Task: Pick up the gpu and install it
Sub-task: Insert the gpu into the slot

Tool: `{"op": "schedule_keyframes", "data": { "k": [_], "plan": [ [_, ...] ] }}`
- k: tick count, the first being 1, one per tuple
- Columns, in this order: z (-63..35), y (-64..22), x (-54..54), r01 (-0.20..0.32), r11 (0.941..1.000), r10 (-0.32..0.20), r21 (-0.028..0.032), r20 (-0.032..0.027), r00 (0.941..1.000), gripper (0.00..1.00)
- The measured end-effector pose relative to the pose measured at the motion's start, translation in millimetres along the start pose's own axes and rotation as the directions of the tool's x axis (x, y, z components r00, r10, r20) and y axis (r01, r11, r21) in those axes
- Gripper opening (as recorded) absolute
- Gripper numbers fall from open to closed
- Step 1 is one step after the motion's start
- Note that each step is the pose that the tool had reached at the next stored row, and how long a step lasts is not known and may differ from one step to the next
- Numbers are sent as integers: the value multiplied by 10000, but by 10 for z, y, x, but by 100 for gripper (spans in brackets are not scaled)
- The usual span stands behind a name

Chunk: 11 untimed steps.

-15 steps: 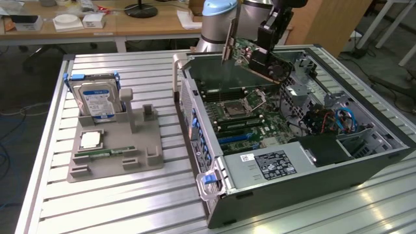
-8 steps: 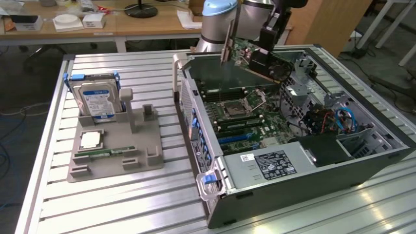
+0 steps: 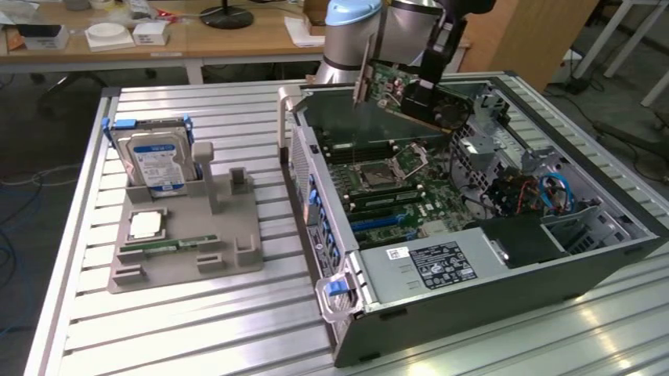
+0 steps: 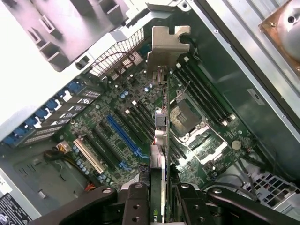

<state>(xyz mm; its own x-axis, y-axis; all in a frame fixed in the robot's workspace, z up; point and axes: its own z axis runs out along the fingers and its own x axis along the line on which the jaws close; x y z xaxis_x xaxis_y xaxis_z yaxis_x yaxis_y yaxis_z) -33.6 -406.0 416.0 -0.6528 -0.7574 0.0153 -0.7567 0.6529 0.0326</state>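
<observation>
The gpu (image 3: 395, 88) is a green circuit card with a silver bracket at one end. It hangs tilted above the far end of the open computer case (image 3: 491, 274), with my gripper (image 3: 422, 100) shut on it. In the wrist view the gpu (image 4: 161, 98) appears edge-on, its bracket farthest from the camera, and the gripper (image 4: 161, 204) has its black fingers (image 4: 136, 199) pressed on both sides of the card. Under the card lies the motherboard with a blue slot (image 4: 123, 135), a white slot (image 4: 89, 155) and the processor socket (image 4: 185, 116). The card is clear of the board.
On the exterior view's left, a grey parts holder (image 3: 235, 235) carries an upright hard drive (image 3: 157, 160), a processor chip (image 3: 146, 225) and a memory stick (image 3: 168, 244). The case walls, drive cage and cables (image 3: 533, 192) crowd the space around the motherboard (image 3: 403, 196).
</observation>
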Motion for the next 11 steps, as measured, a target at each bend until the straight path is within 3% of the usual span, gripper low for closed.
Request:
{"op": "schedule_keyframes", "data": {
  "k": [8, 11],
  "plan": [
    [10, 0, 1, 639, 9980, -638, -37, 158, 9978, 26],
    [14, -4, 4, 760, 9971, -757, -92, 271, 9968, 26]
  ]
}}
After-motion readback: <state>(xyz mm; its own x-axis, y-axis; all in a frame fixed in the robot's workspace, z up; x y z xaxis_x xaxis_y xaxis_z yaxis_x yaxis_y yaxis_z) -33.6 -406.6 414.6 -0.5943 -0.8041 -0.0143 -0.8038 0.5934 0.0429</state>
